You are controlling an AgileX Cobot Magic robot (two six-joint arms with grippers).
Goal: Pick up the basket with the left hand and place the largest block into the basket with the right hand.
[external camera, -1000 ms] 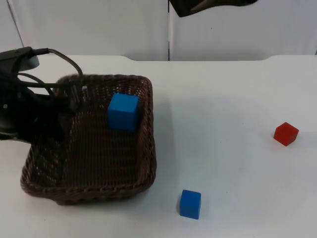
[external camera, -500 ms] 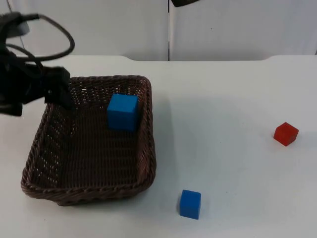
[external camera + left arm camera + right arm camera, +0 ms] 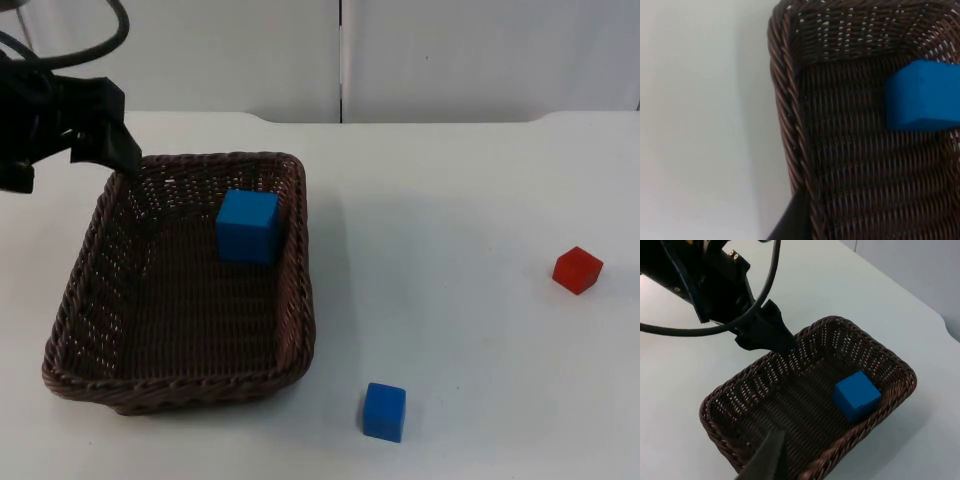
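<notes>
While one basket (image 3: 180, 290), three blocks and two grippers are making up the count, the items are lying as follows. One brown wicker basket is sitting on the white table (image 3: 470, 200) at the left, holding one large blue block (image 3: 248, 226) against its far right wall. One small blue block (image 3: 384, 411) is lying on the table near the basket's near right corner; one small red block (image 3: 577, 269) is lying well apart at the right. The left gripper (image 3: 118, 152) is hanging over the basket's far left corner, grasping nothing; whether its fingers are parted cannot be told. The right gripper (image 3: 771, 455) is looking down on the basket; its finger state cannot be told.
</notes>
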